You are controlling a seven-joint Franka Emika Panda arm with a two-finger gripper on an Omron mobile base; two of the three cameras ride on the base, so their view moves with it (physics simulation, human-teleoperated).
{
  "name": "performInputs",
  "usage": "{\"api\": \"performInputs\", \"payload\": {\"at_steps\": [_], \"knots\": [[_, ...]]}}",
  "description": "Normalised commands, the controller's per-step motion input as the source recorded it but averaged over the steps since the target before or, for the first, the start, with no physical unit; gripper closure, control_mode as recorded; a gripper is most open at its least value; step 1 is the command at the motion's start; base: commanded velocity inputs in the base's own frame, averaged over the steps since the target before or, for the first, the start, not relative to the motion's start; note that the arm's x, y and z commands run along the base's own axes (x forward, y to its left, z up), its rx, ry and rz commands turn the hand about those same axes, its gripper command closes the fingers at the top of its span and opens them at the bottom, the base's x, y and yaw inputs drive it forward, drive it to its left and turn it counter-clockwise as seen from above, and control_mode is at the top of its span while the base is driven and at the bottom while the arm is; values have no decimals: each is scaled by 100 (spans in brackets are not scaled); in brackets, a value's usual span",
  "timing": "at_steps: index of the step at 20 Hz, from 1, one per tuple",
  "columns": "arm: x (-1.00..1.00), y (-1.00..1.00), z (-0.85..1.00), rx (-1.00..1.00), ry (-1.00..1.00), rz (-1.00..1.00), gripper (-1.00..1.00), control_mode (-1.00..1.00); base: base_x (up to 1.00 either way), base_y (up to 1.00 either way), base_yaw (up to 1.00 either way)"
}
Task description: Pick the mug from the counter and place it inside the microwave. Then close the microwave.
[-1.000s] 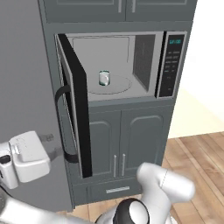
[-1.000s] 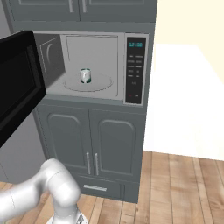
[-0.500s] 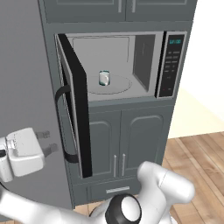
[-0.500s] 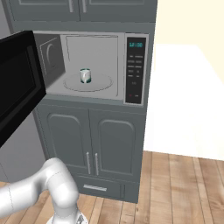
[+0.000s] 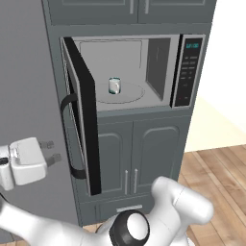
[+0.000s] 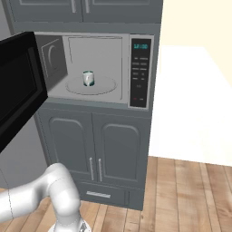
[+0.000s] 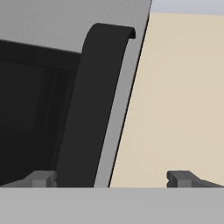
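One small white-grey mug [image 5: 114, 86] with teal rim and base stands upright on the turntable [image 5: 130, 94] inside the microwave [image 5: 163, 72], whose door [image 5: 82, 115] hangs open. The gripper [image 5: 52, 151], jaws spread and empty, sits beside the door's handle [image 7: 89, 109].

A home kitchen, rendered rather than filmed. A built-in microwave [image 6: 95, 68] sits in a tall column of dark grey cabinets [image 6: 97, 145], its black glass door [image 5: 84, 125] swung open toward 9 o'clock, with a button panel [image 6: 140, 72] and teal display at 3 o'clock of the cavity. Panelled cupboard doors with slim metal pulls stand below it at 6 o'clock, more cupboards above at 12. A wooden plank floor [image 6: 190, 195] runs at 5 o'clock, and a mug [image 5: 114, 86] rests on the turntable
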Motion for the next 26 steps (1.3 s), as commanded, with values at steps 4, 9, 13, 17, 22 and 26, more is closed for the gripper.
{"api": "performInputs", "payload": {"at_steps": [4,9,13,17,22,26], "knots": [[20,7,-11,0,0,0,-100,-100,0,0,0],[12,8,-10,0,0,0,-100,-100,0,0,0],[21,1,-9,0,0,0,-100,-100,0,0,0],[9,0,-4,0,0,0,-100,-100,0,0,0],[0,0,0,0,0,0,-100,-100,0,0,0],[0,-23,0,0,0,0,-100,-100,0,0,0]]}}
